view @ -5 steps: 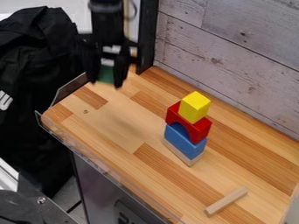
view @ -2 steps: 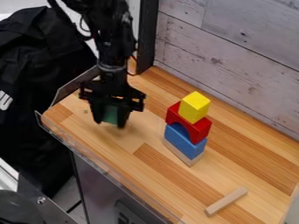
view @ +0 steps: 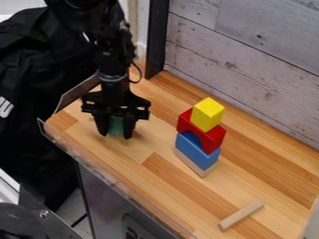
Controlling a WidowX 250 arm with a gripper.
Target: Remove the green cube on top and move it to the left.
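At the left of the wooden table, my gripper (view: 115,135) points down with its fingers shut on the green cube (view: 116,126), one finger on each side of it. The cube is low over the tabletop; whether it touches the wood I cannot tell. To the right stands a stack: a yellow cube (view: 207,114) on a red arch (view: 201,132), above a blue block (view: 198,150) and a thin plain wooden block (view: 192,163).
A loose wooden stick (view: 241,215) lies at the lower right of the table (view: 124,161). A clear low guard runs along the table's left and front edge. A grey plank wall (view: 249,60) rises behind.
The gripper has come down from the upper left onto the left part of the table, carrying the green cube with it. The stack and the stick have stayed put.
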